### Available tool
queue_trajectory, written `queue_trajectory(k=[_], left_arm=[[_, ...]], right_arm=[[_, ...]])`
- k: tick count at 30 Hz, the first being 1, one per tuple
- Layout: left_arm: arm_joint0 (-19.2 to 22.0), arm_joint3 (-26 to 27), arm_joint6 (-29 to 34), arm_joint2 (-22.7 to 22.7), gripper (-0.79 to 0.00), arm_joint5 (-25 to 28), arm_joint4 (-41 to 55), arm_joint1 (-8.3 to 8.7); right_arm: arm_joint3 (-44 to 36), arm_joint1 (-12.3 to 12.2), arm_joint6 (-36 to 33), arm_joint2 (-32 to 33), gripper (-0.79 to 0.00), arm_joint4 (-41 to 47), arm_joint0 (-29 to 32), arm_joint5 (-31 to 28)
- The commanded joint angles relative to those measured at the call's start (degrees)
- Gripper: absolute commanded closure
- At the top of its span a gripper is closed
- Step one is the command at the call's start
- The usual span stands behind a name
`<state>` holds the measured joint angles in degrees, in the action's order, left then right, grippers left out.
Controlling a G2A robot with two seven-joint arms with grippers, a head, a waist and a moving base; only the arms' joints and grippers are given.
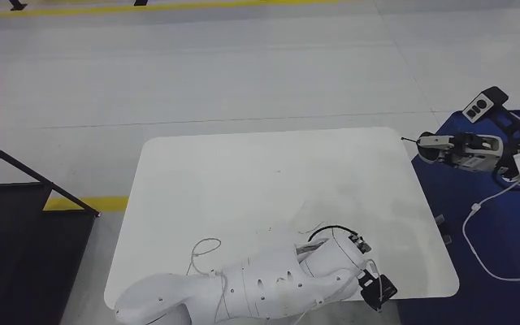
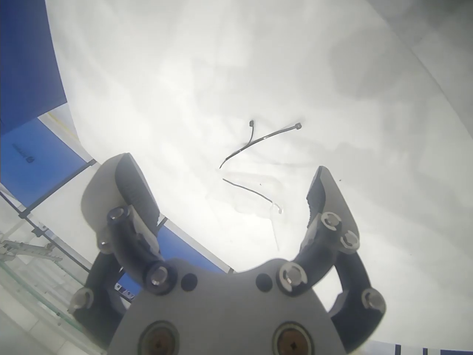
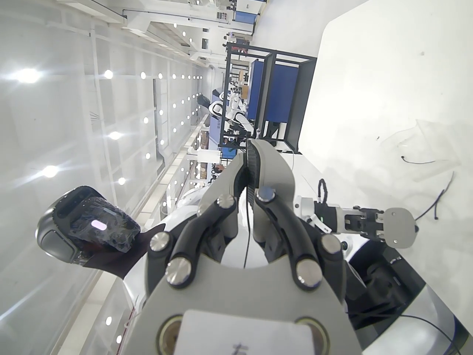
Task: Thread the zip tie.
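Left gripper (image 2: 221,162), fingers open, hangs at the table's (image 1: 244,179) 5 o'clock, near loose zip ties (image 2: 266,136). Right gripper's (image 3: 253,145) fingers clamp a black zip tie (image 1: 409,140).

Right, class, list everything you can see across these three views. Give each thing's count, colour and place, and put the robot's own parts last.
table: one, white, rounded corners, in front of the robot.
zip ties: at least three, dark, lying loose on the table, two of them crossing.
pale tie: one, see-through, beside the dark ones; hard to make out.
blue surface: one, blue, along the table's right edge in the top view.
cable: one, white, looping over the blue surface.
device: one, grey and black with buttons, near the right arm.
left arm: one, white, over the table's near edge, jaws open near the ties.
right arm: one, grey and black, beyond the table's right edge, jaws shut.
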<state>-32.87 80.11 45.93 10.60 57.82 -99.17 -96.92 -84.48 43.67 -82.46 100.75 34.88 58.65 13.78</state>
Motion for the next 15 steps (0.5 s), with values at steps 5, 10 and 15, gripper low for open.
queue_trajectory(k=[5, 10, 15], left_arm=[[-0.02, 0.02, 0.01, -0.04, -0.785, -0.01, -0.04, 0.01], [0.44, -4.21, -1.79, -0.86, -0.785, 0.18, -2.97, -1.21], [0.08, -5.07, -3.28, -0.86, -0.705, 0.18, -3.78, -2.08]], right_arm=[[0.00, 0.00, 0.00, 0.00, 0.000, 0.00, 0.00, 0.00], [0.00, 0.00, 0.00, 0.00, 0.000, 0.00, 0.00, 0.00], [0.00, 0.00, 0.00, 0.00, 0.000, 0.00, 0.00, 0.00]])
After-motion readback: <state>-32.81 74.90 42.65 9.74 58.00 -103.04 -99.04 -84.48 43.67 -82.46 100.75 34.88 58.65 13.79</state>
